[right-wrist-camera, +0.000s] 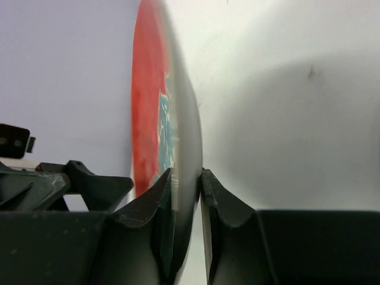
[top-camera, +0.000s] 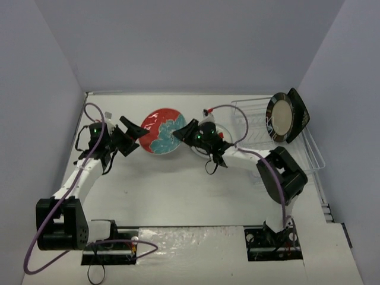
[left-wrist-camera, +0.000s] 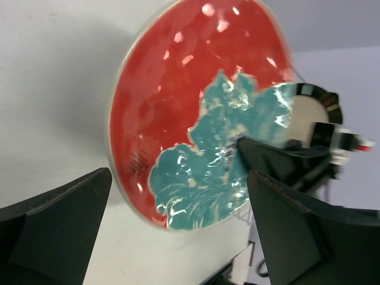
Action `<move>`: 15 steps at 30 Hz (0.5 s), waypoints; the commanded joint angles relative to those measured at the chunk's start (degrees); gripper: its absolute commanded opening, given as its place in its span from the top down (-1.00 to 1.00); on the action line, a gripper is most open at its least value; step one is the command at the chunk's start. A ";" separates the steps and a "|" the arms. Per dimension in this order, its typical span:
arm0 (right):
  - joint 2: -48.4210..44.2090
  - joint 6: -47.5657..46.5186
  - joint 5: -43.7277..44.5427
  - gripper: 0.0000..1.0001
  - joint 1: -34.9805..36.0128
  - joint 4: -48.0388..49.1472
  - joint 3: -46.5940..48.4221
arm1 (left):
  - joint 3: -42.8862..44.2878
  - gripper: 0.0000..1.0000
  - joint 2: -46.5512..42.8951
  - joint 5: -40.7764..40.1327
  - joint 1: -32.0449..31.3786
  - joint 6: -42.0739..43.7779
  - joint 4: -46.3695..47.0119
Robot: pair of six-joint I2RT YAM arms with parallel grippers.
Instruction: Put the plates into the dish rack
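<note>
The red-and-teal floral plate is held tilted above the table. My right gripper is shut on its right rim; in the right wrist view the plate shows edge-on, pinched in the right gripper. My left gripper is open just left of the plate, not touching; in the left wrist view the plate lies beyond the open left gripper. The dish rack at the right holds the black-rimmed beige plate and the square black plate upright. The watermelon plate is mostly hidden under my right wrist.
Grey walls close in the white table on three sides. The right arm's elbow stands just in front of the rack. A purple cable loops over the right wrist near the rack's left end.
</note>
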 commanded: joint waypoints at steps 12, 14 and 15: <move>-33.60 -59.02 27.32 1.00 -11.27 -26.43 20.64 | 13.61 -0.94 -10.24 -18.00 0.09 21.93 -23.93; -34.49 -65.12 30.57 1.00 -12.82 -28.76 22.75 | 13.58 -0.94 -9.59 -18.24 0.16 22.46 -23.87; -34.40 -67.71 31.87 1.00 -13.29 -30.12 23.76 | 13.66 -0.94 -9.27 -18.37 0.16 22.74 -23.87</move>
